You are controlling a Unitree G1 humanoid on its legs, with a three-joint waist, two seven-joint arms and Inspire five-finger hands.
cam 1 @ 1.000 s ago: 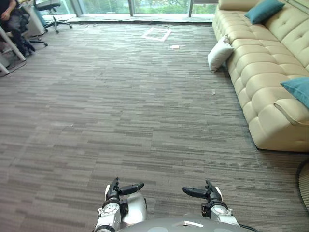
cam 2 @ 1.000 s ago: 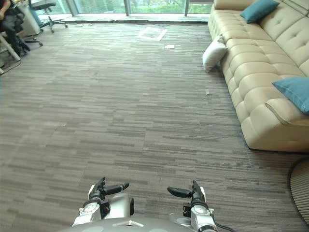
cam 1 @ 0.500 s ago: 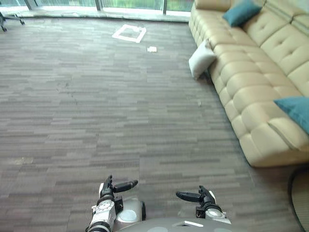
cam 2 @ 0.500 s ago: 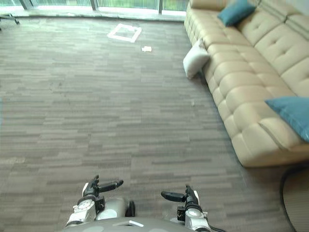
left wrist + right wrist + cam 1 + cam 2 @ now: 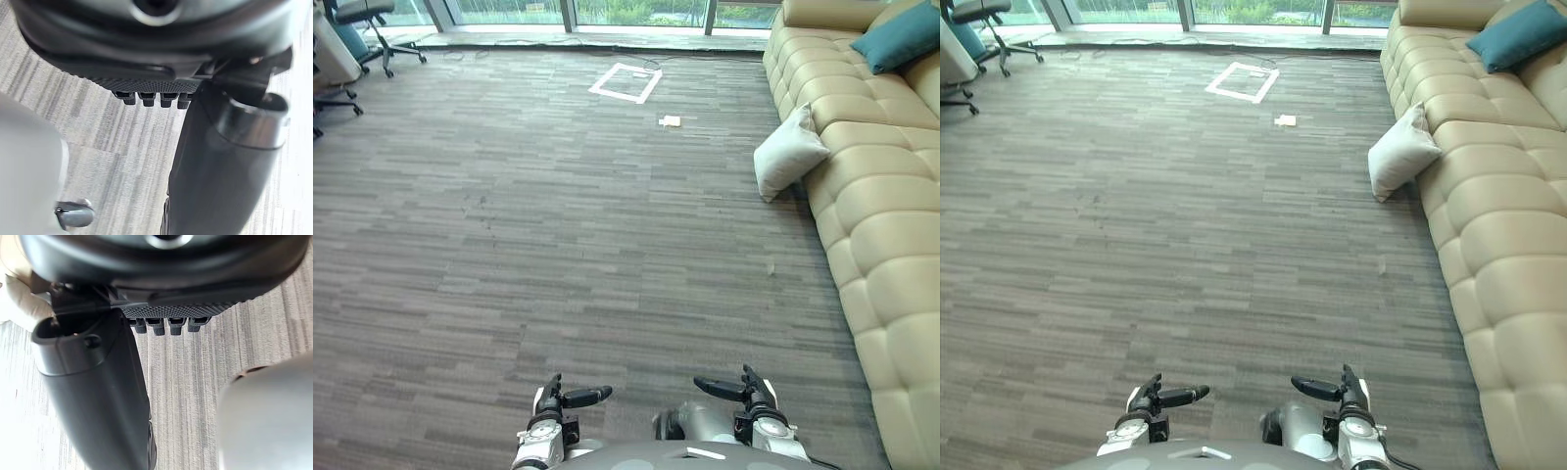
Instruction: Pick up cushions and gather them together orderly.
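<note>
We see daylight coming through the windows (image 5: 636,12) at the far end, leaving the carpet (image 5: 558,225) evenly bright, with a paler sheen near the glass. The white cushion (image 5: 787,157) throws a small, soft shadow at the sofa (image 5: 886,196) base. In both wrist views the carpet washes out to white glare on one side.

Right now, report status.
Left robot hand, right robot hand open, empty. White cushion on carpet, leaning on sofa; teal cushion on sofa. Paper scrap ahead.

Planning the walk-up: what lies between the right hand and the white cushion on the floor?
From the right hand to the white cushion: bare carpet but for one small pale scrap, in both eye views.
</note>
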